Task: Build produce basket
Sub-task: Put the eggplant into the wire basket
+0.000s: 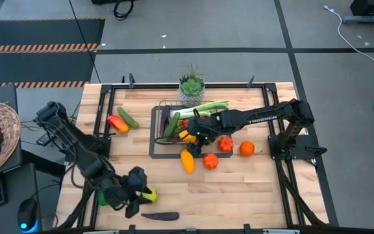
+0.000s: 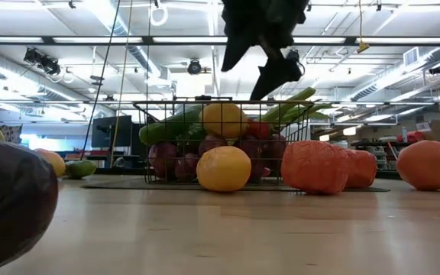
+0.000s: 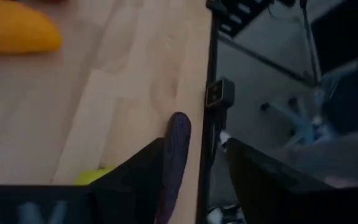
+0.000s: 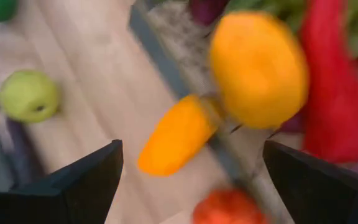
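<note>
The dark wire basket (image 1: 164, 127) stands on a dark mat at the table's far middle, filled with produce. A leek (image 1: 204, 107) sticks out over its far right rim. My right gripper (image 1: 197, 140) hangs open over the basket's near right corner (image 2: 262, 57), above a yellow fruit (image 4: 258, 65) and a red chili (image 4: 331, 93), with nothing between its fingers. My left gripper (image 1: 138, 190) is partly open over the table's near left. A yellow-green apple (image 1: 150, 194) sits on the table below, and a purple eggplant (image 3: 176, 155) lies beyond it. My left gripper has the apple (image 3: 95, 176) below its fingers, not between the two. I cannot tell whether finger and apple touch.
Loose on the table near the basket lie a yellow-orange pepper (image 1: 187, 160), two red fruits (image 1: 211, 161) (image 1: 225, 143) and an orange (image 1: 247, 149). A red pepper (image 1: 117, 123) and a cucumber (image 1: 127, 117) lie at far left. A potted succulent (image 1: 191, 88) stands behind the basket.
</note>
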You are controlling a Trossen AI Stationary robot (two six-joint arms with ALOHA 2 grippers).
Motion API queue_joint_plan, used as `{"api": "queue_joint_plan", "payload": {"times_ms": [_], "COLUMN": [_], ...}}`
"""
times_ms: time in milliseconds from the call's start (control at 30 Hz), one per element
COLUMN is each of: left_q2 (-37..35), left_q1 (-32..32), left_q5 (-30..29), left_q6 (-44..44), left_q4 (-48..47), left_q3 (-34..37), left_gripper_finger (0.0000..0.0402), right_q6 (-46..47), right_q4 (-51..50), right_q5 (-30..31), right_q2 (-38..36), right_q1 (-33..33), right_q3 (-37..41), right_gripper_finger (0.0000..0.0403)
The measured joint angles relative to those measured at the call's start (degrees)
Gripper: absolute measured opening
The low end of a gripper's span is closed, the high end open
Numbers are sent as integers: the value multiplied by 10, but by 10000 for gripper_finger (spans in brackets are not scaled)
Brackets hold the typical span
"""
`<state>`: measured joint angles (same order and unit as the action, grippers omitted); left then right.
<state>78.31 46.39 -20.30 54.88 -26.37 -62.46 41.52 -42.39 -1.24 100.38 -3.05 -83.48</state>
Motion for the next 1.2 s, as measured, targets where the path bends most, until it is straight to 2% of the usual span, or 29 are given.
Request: {"api": "queue_joint_plan", "payload": {"times_ms": [133,367,533,967,1200], "left_q2": [54,138,202,315,335], "left_q1": [0,-3,-6,-10,-16], "left_q5": [25,47,70,82,90], "left_q6": [-69,-121,-153,-154,-155], "left_q4": [36,64,140,222,232], "left_q3": [0,0,0,2,-1], "left_gripper_finger": [216,287,310,298,274], "right_q6": [36,68,70,68,64], "right_q4": [0,-2,-4,-13,-19], "right_q5": [-12,-12,-9,-9,-12], "right_q2": [0,-1,-1,-1,-1], "right_q1": [-15,-39,-48,-49,-49], "right_q3": [0,0,0,0,0], "right_gripper_finger": [387,380,380,380,380]}}
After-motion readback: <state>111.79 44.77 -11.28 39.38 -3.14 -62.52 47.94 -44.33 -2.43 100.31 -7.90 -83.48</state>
